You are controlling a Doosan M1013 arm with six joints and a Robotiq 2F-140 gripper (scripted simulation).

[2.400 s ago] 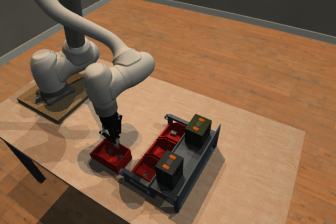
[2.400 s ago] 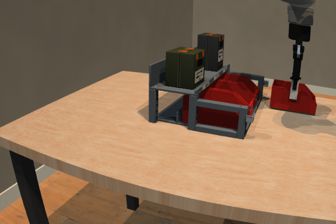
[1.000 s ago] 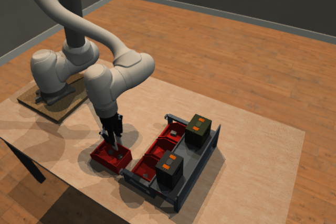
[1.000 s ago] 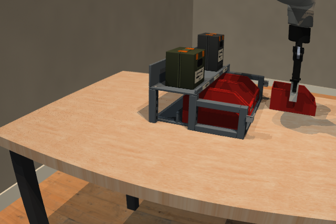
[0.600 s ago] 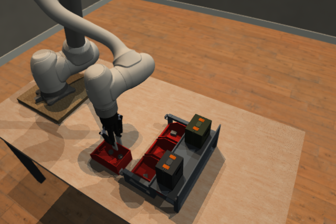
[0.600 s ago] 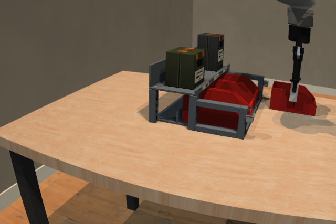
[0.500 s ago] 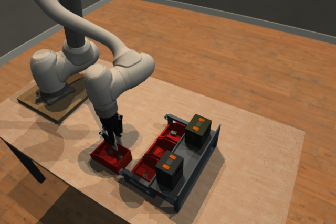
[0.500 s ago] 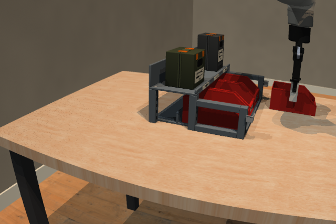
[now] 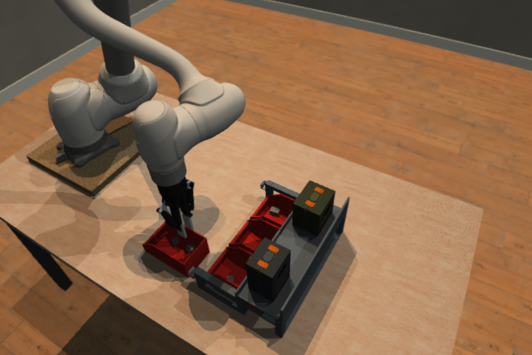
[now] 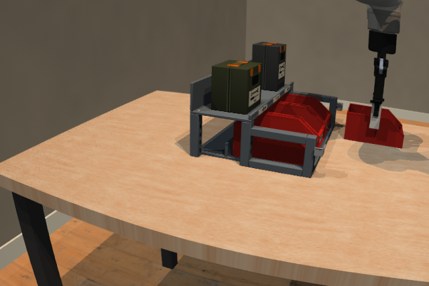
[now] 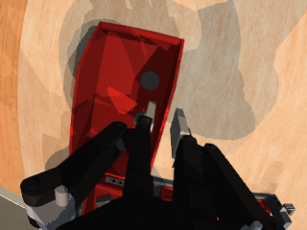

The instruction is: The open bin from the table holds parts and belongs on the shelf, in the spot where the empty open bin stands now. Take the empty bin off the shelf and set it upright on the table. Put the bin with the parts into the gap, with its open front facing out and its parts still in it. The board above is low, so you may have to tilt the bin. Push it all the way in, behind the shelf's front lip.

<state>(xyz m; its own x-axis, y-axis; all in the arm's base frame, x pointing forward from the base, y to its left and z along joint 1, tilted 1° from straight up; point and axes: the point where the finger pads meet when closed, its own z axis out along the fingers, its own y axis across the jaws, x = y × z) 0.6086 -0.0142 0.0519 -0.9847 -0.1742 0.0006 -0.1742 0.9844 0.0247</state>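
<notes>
Bin (image 9: 170,258) (image 10: 356,130) (image 11: 112,72) w/ parts, glossy red, straight-walled w/ sloped front: on pale wood-grain table (image 9: 399,248) (image 10: 173,193) (image 11: 283,96), upright, left of shelf (image 9: 315,260) (image 10: 246,144) (image 11: 281,212) in top view. Sloped end away from shelf. Two small round dk gray parts inside; one (image 9: 174,240) (image 11: 150,80) w/ flat disc face, other (image 9: 190,248) (image 11: 140,117) partly behind a finger in wrist view.

Gripper (image 9: 184,226) (image 10: 375,120) (image 11: 163,116), black linkages w/ lt gray flat pads: slightly spread, astride one side wall, one pad inside bin, one outside, nothing pinched.

Shelf: blue-gray, smooth, rectangular posts & rails. Three red bins in lower row: far one (image 9: 285,202) (image 10: 273,149) w/ lt gray block (image 9: 274,211); empty middle one (image 9: 259,229) (image 10: 297,111), still-unfilled gap nowhere; near one (image 9: 221,266) (image 10: 304,98) w/ small gray part (image 9: 230,278).

Upper board: two boxy cases, olive (image 9: 313,214) (image 10: 228,90) far, charcoal (image 9: 267,271) (image 10: 270,68) near, both w/ orange latches. White labels w/ black graphics on fronts, text unreadable; shelf-edge tags likewise too small to read.Bin (image 9: 170,258) (image 10: 356,130) (image 11: 112,72) w/ parts, glossy red, straight-walled w/ sloped front: upright on pale wood-grain table (image 9: 399,248) (image 10: 173,193) (image 11: 283,96), left of shelf (image 9: 315,260) (image 10: 246,144) (image 11: 281,212) in top view. Sloped end away from shelf. Two small dk gray parts inside; one (image 9: 174,240) (image 11: 150,80) w/ flat round face, other (image 9: 190,248) (image 11: 140,117) partly behind a finger in wrist view.

Gripper (image 9: 184,226) (image 10: 375,120) (image 11: 163,116), black linkages w/ lt gray flat pads: slightly spread, astride one side wall, one pad inside bin, one outside, nothing pinched.

Shelf: blue-gray, smooth, w/ rectangular posts & rails. Three red bins in lower row, top view: far one (image 9: 285,202) (image 10: 273,149) w/ lt gray block (image 9: 274,211); empty middle one (image 9: 259,229) (image 10: 297,111) in its slot; near one (image 9: 221,266) (image 10: 304,98) w/ small gray part (image 9: 230,278).

Upper board: two boxy cases, olive (image 9: 313,214) (image 10: 228,90) far, charcoal (image 9: 267,271) (image 10: 270,68) near, both w/ orange latches. White labels w/ black graphics on fronts, text unreadable; shelf-edge tags likewise too small to read.
</notes>
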